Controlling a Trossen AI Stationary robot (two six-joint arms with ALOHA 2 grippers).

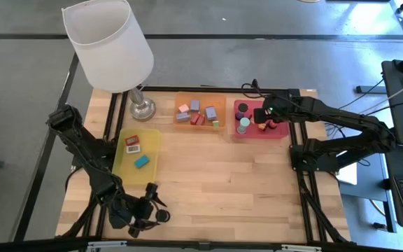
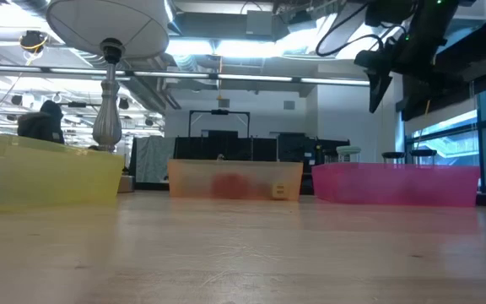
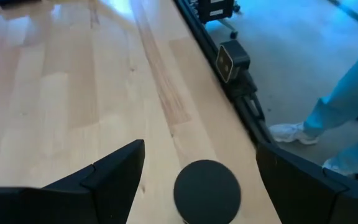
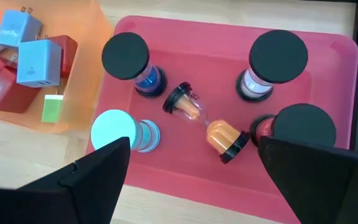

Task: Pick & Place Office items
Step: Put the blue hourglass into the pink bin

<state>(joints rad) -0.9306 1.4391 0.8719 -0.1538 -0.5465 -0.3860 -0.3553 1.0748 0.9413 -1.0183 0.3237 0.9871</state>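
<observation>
From above, a wood table point(image 1: 208, 175) holds a lamp point(image 1: 110, 45), a yellow tray point(image 1: 154, 150), an orange tray point(image 1: 219, 105) and a red tray point(image 1: 280, 134) of small items.

At table height, the right gripper point(image 2: 386, 72) hangs above the red tray.

The left gripper point(image 3: 197, 180), near left, gapes around a black disc point(image 3: 206, 190).

The right gripper point(image 4: 191, 168) gapes empty over an orange hourglass point(image 4: 205, 127).

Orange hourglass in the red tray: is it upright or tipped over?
Tipped over. The orange hourglass lies on its side on the red tray floor, while the others around it stand upright.
</observation>
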